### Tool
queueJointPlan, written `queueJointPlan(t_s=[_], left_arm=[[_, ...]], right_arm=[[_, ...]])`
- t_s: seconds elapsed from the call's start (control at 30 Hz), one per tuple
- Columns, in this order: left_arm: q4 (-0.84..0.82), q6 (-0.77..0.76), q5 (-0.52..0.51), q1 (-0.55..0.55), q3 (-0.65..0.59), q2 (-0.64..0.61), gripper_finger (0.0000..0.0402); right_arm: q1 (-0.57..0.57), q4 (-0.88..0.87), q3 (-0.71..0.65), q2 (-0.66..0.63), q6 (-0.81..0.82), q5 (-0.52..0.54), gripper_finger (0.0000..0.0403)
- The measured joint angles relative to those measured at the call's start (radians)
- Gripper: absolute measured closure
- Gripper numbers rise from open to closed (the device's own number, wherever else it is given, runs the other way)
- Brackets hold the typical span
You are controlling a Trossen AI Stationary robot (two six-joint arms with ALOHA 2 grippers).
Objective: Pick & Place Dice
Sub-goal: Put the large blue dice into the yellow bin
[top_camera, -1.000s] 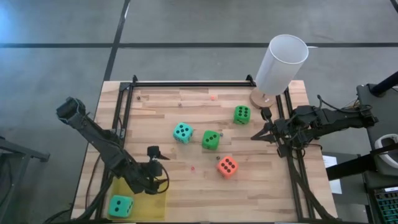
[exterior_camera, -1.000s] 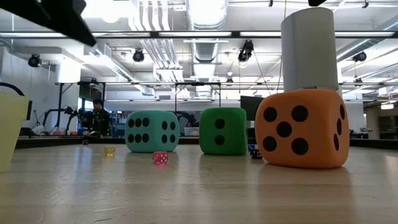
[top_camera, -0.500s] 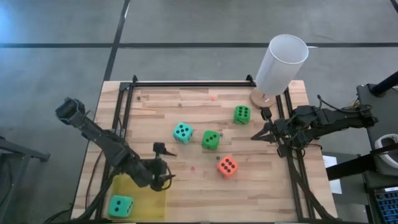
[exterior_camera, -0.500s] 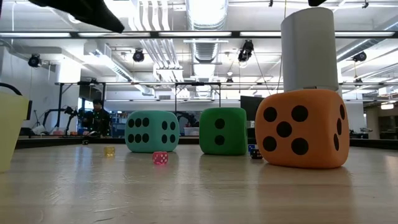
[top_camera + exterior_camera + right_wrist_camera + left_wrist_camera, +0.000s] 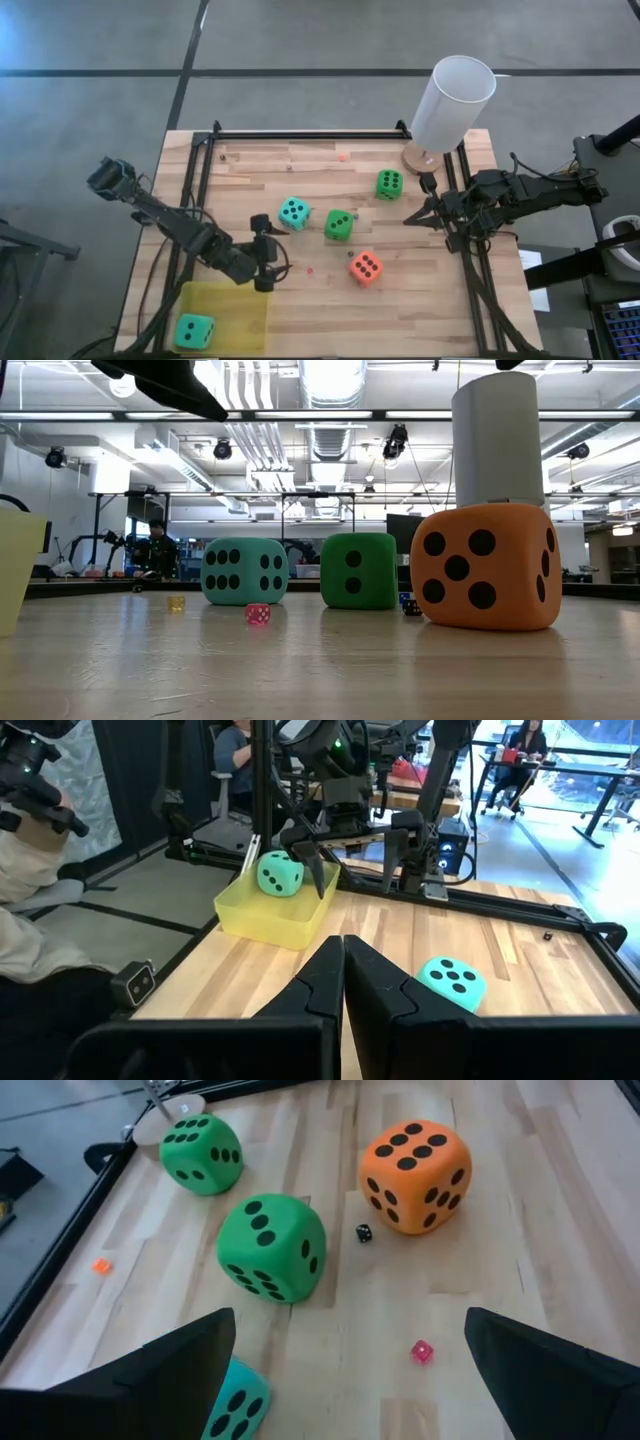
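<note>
Dice lie scattered across the wooden table (image 5: 400, 300): a teal die (image 5: 293, 212) and a green die (image 5: 339, 224) side by side near the middle, a second green die (image 5: 389, 184) farther back toward the white cylinder (image 5: 452, 103), and an orange-red die (image 5: 365, 267) nearer the front. A second teal die (image 5: 194, 331) sits inside the yellow tray (image 5: 240, 320) at the table's front left corner. No brand, label or writing can be read on anything; the big dice carry only black pips.

The left gripper (image 5: 268, 248) hangs above the table just left of the central teal die, its arm stretched in from the left edge, its fingers (image 5: 160, 1370) spread wide and holding nothing. Its wrist camera looks past them at the two green dice and the orange-red die, with the teal die cut off behind one finger.

The right gripper (image 5: 413, 217) waits at the table's right edge, near the cylinder's base, its fingers (image 5: 310, 985) pressed together and empty.

A few tiny dice (image 5: 421, 1351) in pink, black and orange dot the boards, too small for their pips to be read. From table height only the underside of the left arm shows, at the top edge.
</note>
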Motion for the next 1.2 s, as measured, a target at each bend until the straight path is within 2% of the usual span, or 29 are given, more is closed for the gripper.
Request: queueJointPlan(t_s=[0.17,0.33,0.4,0.73,0.9,1.2], left_arm=[[0.002,-0.006,0.0,0.0,0.0,0.0,0.0006],[0.003,-0.006,0.0,0.002,0.003,0.0,0.0006],[0.006,-0.006,0.0,0.004,0.003,0.0,0.0008],[0.008,-0.033,0.005,0.003,0.004,0.0,0.0009],[0.009,-0.036,0.016,0.002,0.006,0.0,0.0011],[0.011,-0.059,0.016,0.002,0.006,0.0,0.0011]], right_arm=[[0.0,0.003,-0.016,0.018,-0.046,0.015,0.0394],[-0.012,0.001,-0.028,0.122,0.059,0.209,0.0394],[-0.034,0.002,-0.013,0.182,0.073,0.246,0.0394],[-0.14,0.0,0.091,0.485,0.084,0.221,0.0394],[-0.2,0.003,0.136,0.606,0.087,0.128,0.0394],[-0.222,0.088,0.233,0.857,0.039,0.12,0.0394]])
